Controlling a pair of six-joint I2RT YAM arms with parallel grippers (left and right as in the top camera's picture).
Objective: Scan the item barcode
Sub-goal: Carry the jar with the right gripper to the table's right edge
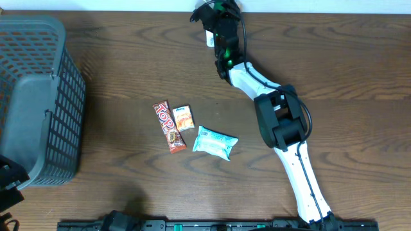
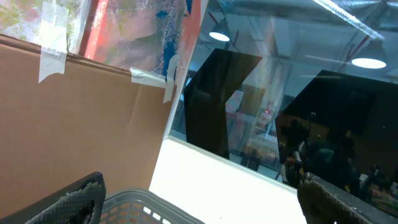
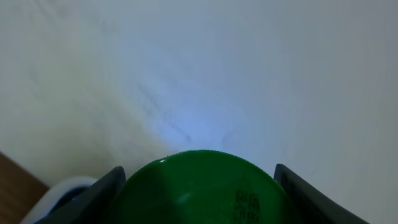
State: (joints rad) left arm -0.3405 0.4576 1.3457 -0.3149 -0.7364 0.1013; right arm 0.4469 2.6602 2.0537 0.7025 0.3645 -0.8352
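The item is a round green container (image 3: 202, 190) with small dark print on its face. It fills the space between my right gripper's (image 3: 199, 196) fingers, which are shut on it. In the overhead view that gripper (image 1: 221, 29) holds the green item (image 1: 226, 40) at the table's far edge, close to a small white device (image 1: 209, 40). The same white device (image 3: 62, 190) shows a blue glow at the lower left of the right wrist view. No barcode shows. My left gripper (image 2: 205, 214) stands wide open and empty above the grey basket's rim (image 2: 143, 202), pointing up at the room.
A grey mesh basket (image 1: 38, 96) takes up the table's left side, with the left arm (image 1: 9, 183) at its near corner. Mid-table lie a red-brown chocolate bar (image 1: 168, 126), a small orange packet (image 1: 184, 118) and a light blue packet (image 1: 215, 142).
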